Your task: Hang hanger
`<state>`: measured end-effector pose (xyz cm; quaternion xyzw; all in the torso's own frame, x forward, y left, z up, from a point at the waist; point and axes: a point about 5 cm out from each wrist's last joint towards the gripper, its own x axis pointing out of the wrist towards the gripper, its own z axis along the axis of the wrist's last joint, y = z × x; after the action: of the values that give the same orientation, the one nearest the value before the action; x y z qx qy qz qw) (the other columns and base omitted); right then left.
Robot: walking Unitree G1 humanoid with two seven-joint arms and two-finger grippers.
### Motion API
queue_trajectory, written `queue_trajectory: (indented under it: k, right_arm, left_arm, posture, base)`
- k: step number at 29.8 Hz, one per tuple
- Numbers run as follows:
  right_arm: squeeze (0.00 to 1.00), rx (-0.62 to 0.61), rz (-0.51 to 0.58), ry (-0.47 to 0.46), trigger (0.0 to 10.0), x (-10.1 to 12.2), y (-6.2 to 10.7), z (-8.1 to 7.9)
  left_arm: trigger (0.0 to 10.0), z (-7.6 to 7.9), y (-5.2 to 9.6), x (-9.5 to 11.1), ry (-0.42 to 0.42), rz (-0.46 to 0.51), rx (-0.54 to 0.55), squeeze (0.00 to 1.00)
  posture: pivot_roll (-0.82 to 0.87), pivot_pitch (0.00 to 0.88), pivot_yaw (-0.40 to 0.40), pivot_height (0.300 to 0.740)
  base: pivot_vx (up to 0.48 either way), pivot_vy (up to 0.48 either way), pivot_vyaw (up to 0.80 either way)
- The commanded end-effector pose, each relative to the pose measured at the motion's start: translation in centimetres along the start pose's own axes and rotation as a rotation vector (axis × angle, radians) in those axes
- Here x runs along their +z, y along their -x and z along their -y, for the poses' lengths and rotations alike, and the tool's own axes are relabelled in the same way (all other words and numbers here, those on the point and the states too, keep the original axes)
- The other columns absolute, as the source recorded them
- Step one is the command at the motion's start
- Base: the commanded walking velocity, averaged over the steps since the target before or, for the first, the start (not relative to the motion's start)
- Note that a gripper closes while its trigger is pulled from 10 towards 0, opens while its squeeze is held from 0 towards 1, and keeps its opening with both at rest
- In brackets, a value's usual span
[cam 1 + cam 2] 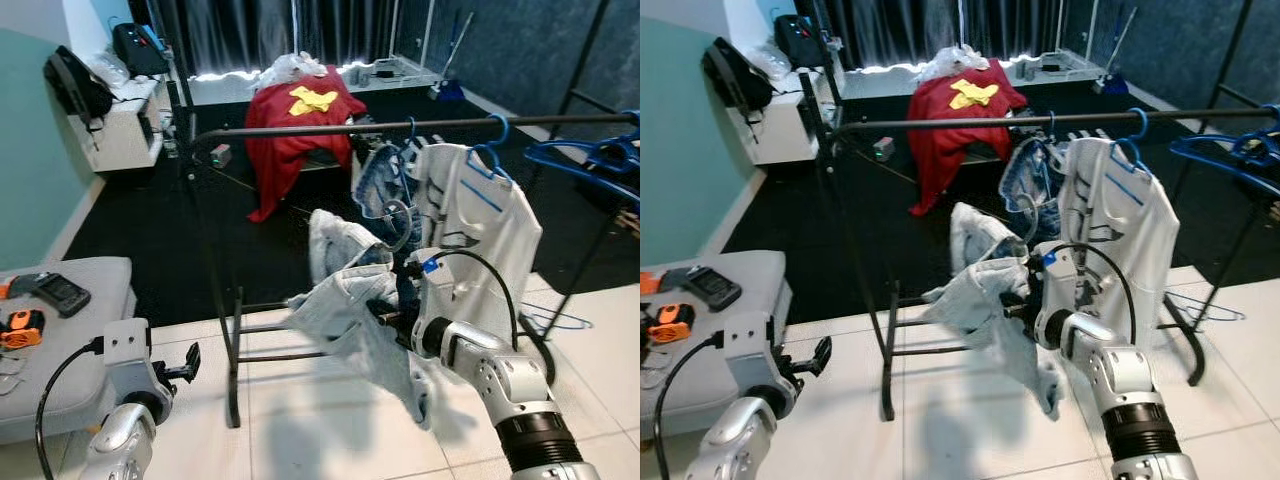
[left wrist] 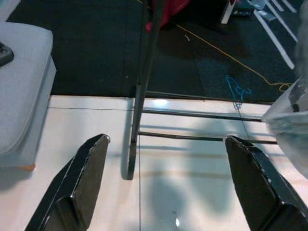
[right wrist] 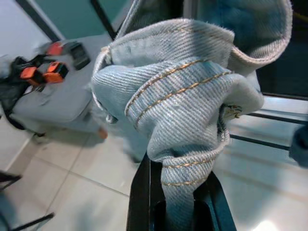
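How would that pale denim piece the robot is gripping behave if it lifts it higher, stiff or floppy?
Probably floppy: the denim garment already sags in folds below the right gripper, whose fingers are shut on a bunched seam. It looks thick, with heavy stitching, so likely weighty for cloth and apt to swing. The tight pinch suggests it won't slip easily.
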<state>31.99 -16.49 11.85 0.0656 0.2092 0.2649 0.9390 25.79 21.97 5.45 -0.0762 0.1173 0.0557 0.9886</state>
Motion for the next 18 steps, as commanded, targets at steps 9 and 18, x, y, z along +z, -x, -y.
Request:
queue_trajectory:
  k: [9,18]
  right_arm:
    - [0.00,0.006,0.088,0.050,10.0,3.0,-0.1,-0.3]
    - [0.00,0.019,0.088,0.059,10.0,3.5,0.0,-0.6]
  left_arm:
    - [10.0,-0.1,0.0,-0.4,-0.005,-0.020,0.009,0.00]
    - [10.0,0.0,0.0,-0.3,-0.013,-0.013,0.002,0.00]
  posture:
    - [-0.11,0.000,0.026,0.736]
    - [-0.11,0.000,0.025,0.736]
  base:
    - [0.000,0.000,0.00]
    - [0.130,0.000,0.00]
